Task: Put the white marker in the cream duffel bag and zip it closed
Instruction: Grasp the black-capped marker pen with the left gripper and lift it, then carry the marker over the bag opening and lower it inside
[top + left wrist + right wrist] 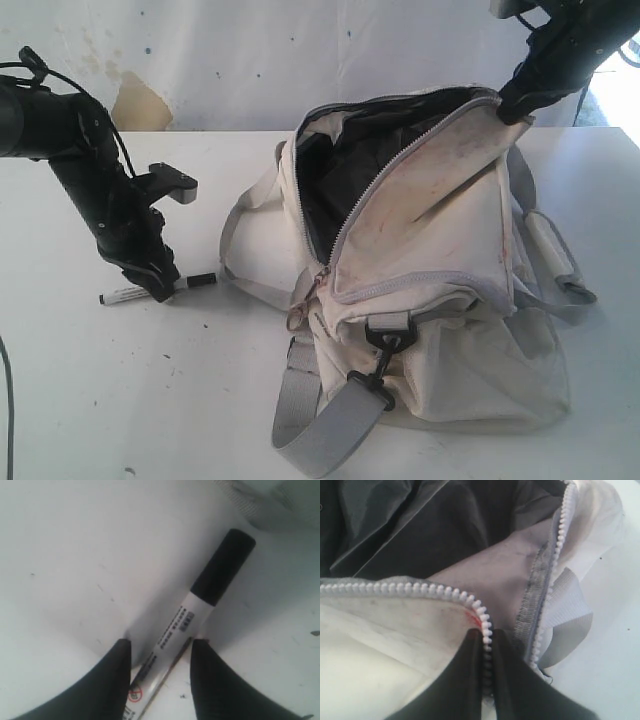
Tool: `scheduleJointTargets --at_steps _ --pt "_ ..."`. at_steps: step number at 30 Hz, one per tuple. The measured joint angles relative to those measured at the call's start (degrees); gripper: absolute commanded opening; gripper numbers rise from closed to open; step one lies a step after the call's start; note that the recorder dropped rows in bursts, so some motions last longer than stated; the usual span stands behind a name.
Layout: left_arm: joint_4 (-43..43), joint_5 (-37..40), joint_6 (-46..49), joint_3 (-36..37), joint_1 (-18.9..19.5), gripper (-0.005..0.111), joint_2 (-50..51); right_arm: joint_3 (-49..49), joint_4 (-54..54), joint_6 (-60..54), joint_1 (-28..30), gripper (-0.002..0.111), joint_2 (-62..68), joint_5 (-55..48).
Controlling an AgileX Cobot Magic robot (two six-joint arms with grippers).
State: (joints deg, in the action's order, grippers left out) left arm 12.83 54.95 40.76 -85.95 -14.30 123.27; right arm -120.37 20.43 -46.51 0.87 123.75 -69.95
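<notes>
Left of the cream duffel bag, on the white table, lies the white marker, its black cap pointing toward the bag. The left gripper is down over it with a finger close against each side of the barrel; whether they press it I cannot tell. The bag's main zip gapes, showing dark lining. At the bag's far right corner the right gripper is pinched tight on the zipper edge.
</notes>
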Motion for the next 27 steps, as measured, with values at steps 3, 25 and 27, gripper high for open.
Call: scheduleJointTargets --at_steps 3,25,27 --pt "0.0 0.0 -1.0 0.0 0.0 0.016 0.0 0.0 0.0 0.0 0.0 0.0 0.0 0.0" --pt "0.9 -2.4 -7.9 0.0 0.0 0.0 -5.8 0.0 0.0 0.0 0.0 0.0 0.0 0.0" --pt "3.7 -4.7 -8.5 0.0 0.0 0.0 -7.2 0.0 0.1 0.0 0.0 0.0 0.0 0.0"
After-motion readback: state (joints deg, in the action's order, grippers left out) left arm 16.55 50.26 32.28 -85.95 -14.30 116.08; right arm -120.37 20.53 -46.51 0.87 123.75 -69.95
